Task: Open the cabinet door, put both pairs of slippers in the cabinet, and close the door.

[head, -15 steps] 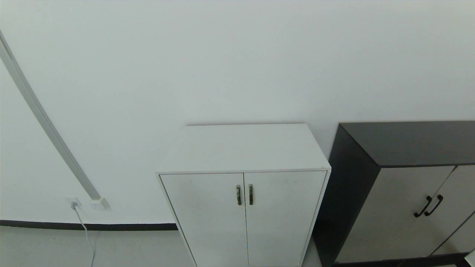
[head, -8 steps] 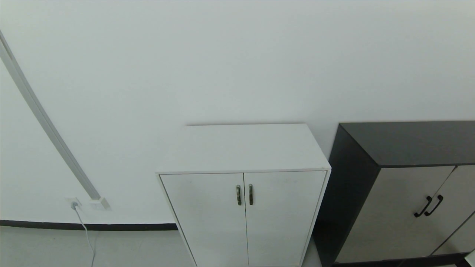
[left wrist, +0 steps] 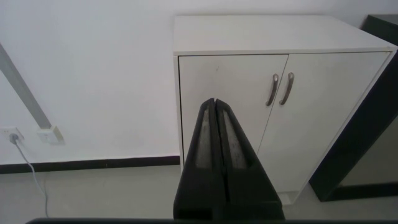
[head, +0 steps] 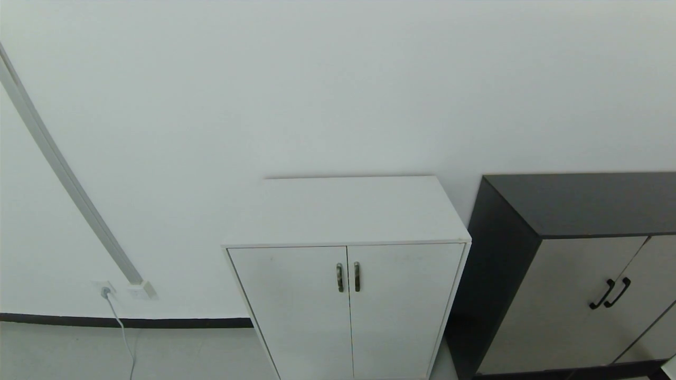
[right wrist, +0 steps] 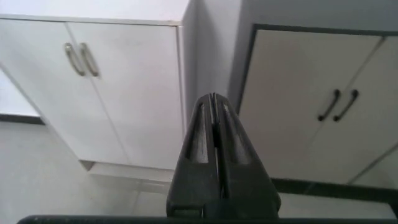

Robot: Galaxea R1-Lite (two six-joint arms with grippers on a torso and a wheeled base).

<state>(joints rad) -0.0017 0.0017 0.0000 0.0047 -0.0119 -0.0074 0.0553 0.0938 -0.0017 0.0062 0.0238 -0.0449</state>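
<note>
A white two-door cabinet stands against the wall with both doors closed and two metal handles side by side at the centre seam. My left gripper is shut with nothing in it, held well back from the left door. My right gripper is shut and empty too, facing the gap between the white cabinet and the dark one.
A black cabinet with grey doors and black handles stands just right of the white one. A wall socket with a cable and a slanted conduit are at the left. Grey floor lies in front.
</note>
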